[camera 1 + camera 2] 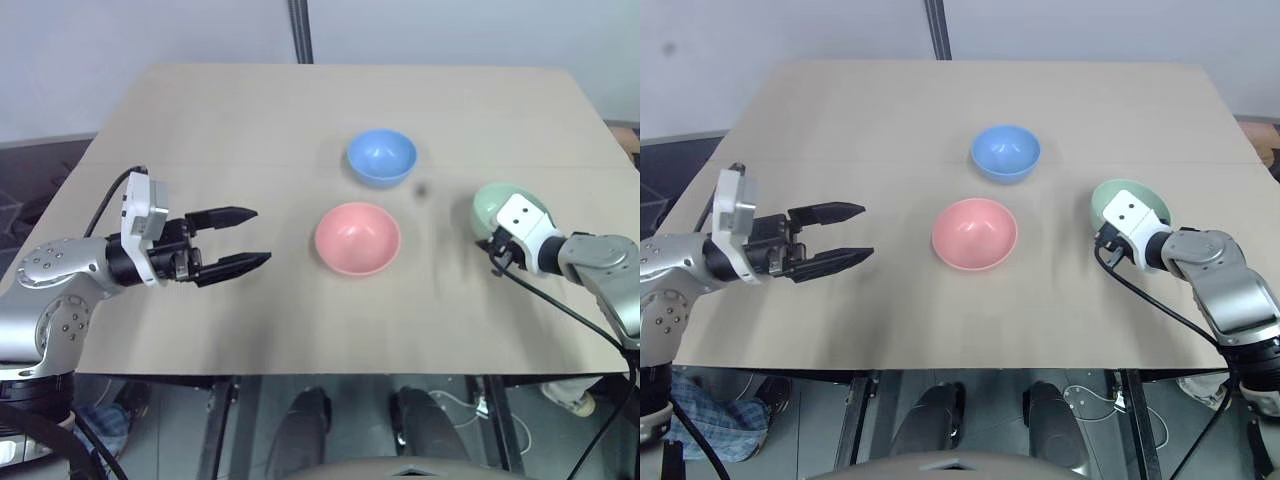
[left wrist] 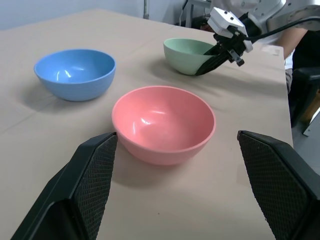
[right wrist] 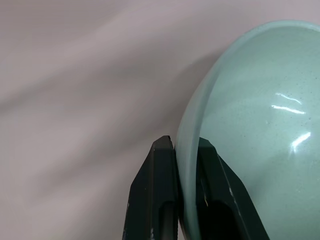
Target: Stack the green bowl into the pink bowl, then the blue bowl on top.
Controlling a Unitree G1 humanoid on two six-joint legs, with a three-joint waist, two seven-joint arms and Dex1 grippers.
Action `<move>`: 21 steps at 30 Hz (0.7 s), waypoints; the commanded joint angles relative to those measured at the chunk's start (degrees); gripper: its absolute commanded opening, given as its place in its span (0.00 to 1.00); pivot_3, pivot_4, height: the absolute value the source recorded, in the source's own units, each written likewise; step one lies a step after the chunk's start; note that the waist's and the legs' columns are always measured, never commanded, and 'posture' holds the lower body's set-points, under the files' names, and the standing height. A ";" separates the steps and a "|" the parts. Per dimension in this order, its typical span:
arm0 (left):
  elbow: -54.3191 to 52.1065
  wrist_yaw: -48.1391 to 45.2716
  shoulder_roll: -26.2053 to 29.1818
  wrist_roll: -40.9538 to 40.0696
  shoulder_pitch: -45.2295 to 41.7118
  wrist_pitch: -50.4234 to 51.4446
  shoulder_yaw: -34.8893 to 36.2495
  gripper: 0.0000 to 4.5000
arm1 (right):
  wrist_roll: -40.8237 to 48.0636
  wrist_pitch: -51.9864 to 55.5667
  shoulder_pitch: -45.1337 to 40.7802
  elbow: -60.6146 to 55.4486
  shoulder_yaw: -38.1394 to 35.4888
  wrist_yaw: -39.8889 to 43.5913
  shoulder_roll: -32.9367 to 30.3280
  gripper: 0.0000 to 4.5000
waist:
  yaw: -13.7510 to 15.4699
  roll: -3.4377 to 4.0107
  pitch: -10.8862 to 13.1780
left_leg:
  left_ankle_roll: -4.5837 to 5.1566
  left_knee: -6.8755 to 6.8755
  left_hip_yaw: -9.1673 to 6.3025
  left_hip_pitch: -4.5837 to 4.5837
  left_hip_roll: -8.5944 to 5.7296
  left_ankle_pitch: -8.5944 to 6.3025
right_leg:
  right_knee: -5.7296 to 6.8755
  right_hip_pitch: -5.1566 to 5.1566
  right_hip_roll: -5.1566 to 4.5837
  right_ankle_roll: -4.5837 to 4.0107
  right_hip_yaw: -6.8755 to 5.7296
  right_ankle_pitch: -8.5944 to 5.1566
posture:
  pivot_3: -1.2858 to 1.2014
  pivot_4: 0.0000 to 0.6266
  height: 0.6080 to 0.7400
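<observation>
Right gripper [image 3: 186, 145] on green bowl [image 3: 255, 115] rim

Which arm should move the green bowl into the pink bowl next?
The right. Its claw is already shut on the green bowl, pinching the rim at the table's right side. The left claw hangs open to the left of the pink bowl, holding nothing.

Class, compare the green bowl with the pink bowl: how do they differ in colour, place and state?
The green bowl is pale mint; the pink bowl is salmon. The green bowl sits near the table's right edge, the pink bowl mid-table. The right end effector pinches the green bowl's rim; nothing touches the pink bowl. Both are plain, upright, empty and look the same size.
</observation>
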 commanded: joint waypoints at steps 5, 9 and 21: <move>-1.93 -0.90 1.46 -0.66 -0.12 -0.50 1.76 0.90 | 5.91 1.17 -8.80 -10.14 -0.20 5.23 5.15 0.01 | -0.05 0.07 0.05 | 0.00 -0.02 -0.01 -0.06 0.00 0.00 | 0.00 -0.07 0.00 0.00 0.01 0.00 | 0.52 0.24 1.00; -1.70 -1.73 2.32 -1.07 -0.73 -0.13 1.92 0.90 | 7.72 2.80 -14.39 -16.10 3.97 7.38 7.65 0.01 | -0.03 0.08 0.05 | 0.00 -0.04 -0.05 -0.08 0.00 0.00 | -0.02 -0.07 0.00 0.00 -0.03 0.00 | 0.52 0.24 1.00; 0.61 -4.36 2.77 -0.31 -4.27 -0.41 -0.64 0.90 | 7.38 9.29 -24.82 -18.74 16.18 3.98 20.97 0.01 | 0.02 0.08 0.05 | -0.01 -0.08 -0.13 -0.08 0.00 0.00 | -0.02 -0.10 0.02 -0.01 -0.11 0.00 | 0.52 0.24 1.00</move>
